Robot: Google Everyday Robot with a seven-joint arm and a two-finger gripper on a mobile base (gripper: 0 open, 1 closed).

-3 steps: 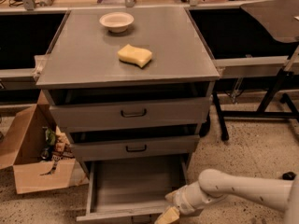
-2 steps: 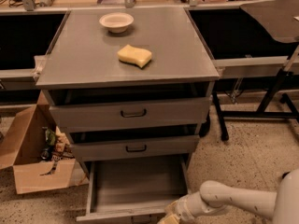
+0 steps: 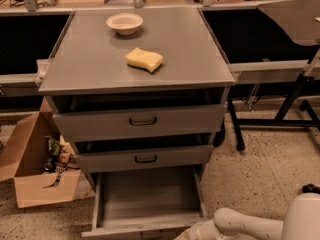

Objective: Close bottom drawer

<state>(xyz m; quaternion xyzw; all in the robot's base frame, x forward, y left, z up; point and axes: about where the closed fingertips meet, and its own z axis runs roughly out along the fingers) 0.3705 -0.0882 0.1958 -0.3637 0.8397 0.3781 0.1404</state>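
Extends a smooth white rounded robot arm (image 3: 252, 224) in from the lower right, bent at a bulbous joint and stretched leftward low down, ending in a pale two-finger gripper (image 3: 187, 233) largely cut off by the bottom edge.

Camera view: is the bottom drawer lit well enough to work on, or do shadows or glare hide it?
In the camera view, the bottom drawer is dimmer than the cabinet top, but its flat tray reads clearly. Dark shadow fills the gap above the middle drawer. There is no strong glare. The claw is cut off by the bottom edge, near the drawer's front right corner.
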